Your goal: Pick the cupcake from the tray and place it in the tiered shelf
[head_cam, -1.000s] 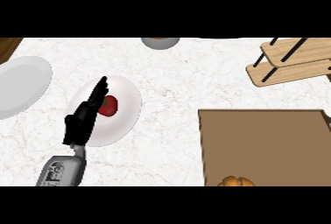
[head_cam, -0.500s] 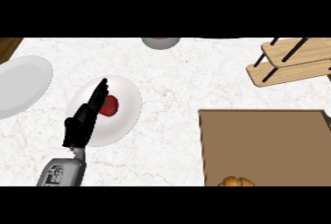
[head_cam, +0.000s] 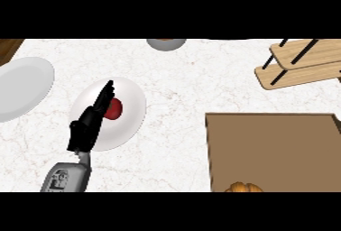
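The fingers [head_cam: 104,95] of the left hand [head_cam: 90,124] are held straight and pressed together, pinching nothing, extended over a white plate [head_cam: 130,115] beside a red object [head_cam: 114,109]. The cupcake [head_cam: 244,187] is seen far to the right, at the tray's [head_cam: 273,149] near edge. The shelf [head_cam: 303,65] stands beyond the tray. No right hand is shown.
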Tool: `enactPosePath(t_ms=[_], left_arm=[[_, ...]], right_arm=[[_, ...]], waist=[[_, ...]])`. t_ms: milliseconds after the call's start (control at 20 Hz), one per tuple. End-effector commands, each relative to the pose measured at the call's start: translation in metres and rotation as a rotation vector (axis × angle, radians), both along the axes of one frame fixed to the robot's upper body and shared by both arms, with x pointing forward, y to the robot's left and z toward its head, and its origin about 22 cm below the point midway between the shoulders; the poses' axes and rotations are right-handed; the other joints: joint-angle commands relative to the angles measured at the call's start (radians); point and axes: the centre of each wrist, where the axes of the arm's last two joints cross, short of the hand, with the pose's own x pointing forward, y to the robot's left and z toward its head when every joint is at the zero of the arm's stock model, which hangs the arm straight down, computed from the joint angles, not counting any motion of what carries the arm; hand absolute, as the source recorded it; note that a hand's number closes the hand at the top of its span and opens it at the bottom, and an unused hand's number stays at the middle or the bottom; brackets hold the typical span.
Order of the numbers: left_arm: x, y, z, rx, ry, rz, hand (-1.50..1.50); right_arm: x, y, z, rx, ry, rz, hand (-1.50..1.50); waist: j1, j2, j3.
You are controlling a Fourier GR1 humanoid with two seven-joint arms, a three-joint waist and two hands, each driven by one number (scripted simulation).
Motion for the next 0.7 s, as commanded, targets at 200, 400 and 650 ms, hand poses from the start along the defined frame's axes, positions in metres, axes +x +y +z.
enactPosePath(t_ms=[200,400,650], left_arm=[[0.007,0.017,0.017,-0.008,-0.019,-0.012,0.00],[0.001,0.014,-0.007,0.007,-0.013,0.008,0.00],[0.006,0.003,0.006,0.000,-0.001,-0.001,0.00]], right_arm=[[0.051,-0.002,-0.028,-0.115,-0.075,0.033,1.50],[0.063,-0.012,-0.041,-0.010,-0.068,-0.009,1.50],[0.084,-0.023,-0.049,0.212,-0.177,0.109,1.50]], waist=[[0.009,0.002,0.000],[0.002,0.001,0.000],[0.022,0.007,0.001]])
